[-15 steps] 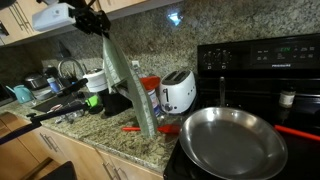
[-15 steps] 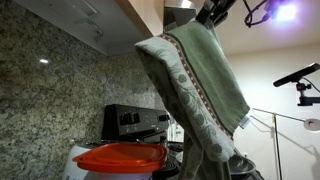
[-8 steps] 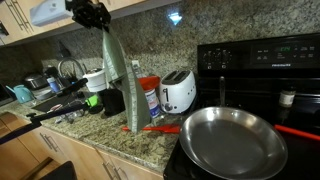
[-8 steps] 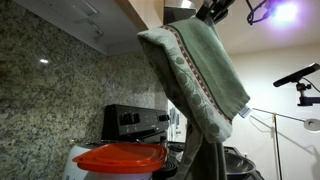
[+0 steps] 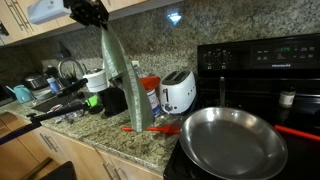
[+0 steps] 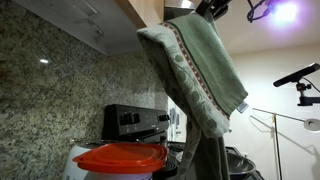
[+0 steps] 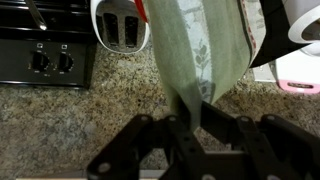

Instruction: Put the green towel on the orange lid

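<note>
The green towel (image 5: pixel 120 75) hangs long and limp from my gripper (image 5: pixel 98 24), which is shut on its top end high above the counter. Its lower end dangles just left of the white canister, whose orange lid (image 5: pixel 149 81) shows uncovered. In an exterior view the towel (image 6: pixel 195 70) drapes above and behind the orange lid (image 6: pixel 120 157), with the gripper (image 6: pixel 207 14) at the top edge. In the wrist view the towel (image 7: pixel 200 45) runs up from the shut gripper (image 7: pixel 190 118) and hides the lid.
A white toaster (image 5: pixel 178 92) stands right of the canister, and shows again as the toaster (image 7: pixel 122 22). A red utensil (image 5: pixel 160 128) lies on the granite counter. A steel pan (image 5: pixel 232 140) sits on the black stove (image 5: pixel 260 60). Clutter and a sink fill the counter's left.
The gripper has moved up with the towel. The towel's lower end hangs beside the canister, and the orange lid still shows.
</note>
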You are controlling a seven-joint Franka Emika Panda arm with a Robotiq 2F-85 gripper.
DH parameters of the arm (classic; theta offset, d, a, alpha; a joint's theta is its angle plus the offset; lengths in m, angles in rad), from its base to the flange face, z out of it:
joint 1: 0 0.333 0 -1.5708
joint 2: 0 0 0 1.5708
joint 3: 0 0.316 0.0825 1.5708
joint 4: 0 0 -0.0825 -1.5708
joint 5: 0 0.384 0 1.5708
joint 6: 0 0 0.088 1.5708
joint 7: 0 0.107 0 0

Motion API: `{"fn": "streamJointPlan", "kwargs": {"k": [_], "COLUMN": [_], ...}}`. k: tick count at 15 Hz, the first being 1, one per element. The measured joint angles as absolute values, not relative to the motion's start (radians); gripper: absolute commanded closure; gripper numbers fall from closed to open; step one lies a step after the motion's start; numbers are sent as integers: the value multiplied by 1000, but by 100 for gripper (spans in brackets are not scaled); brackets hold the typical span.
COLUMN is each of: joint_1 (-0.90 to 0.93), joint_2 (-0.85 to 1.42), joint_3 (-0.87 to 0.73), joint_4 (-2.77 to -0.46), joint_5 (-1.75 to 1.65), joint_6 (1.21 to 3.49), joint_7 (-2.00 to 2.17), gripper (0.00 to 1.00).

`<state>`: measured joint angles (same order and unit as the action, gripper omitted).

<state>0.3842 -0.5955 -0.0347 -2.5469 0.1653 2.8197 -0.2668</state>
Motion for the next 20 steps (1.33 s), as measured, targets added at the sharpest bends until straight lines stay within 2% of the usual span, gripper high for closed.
{"fn": "streamJointPlan", "kwargs": {"k": [20], "joint_1": [386], "joint_2": [-645], "joint_3": [-13], "joint_4": [-2508], "joint_5": [156], "joint_6": [3041], "joint_7": [-208], "gripper": [97]}}
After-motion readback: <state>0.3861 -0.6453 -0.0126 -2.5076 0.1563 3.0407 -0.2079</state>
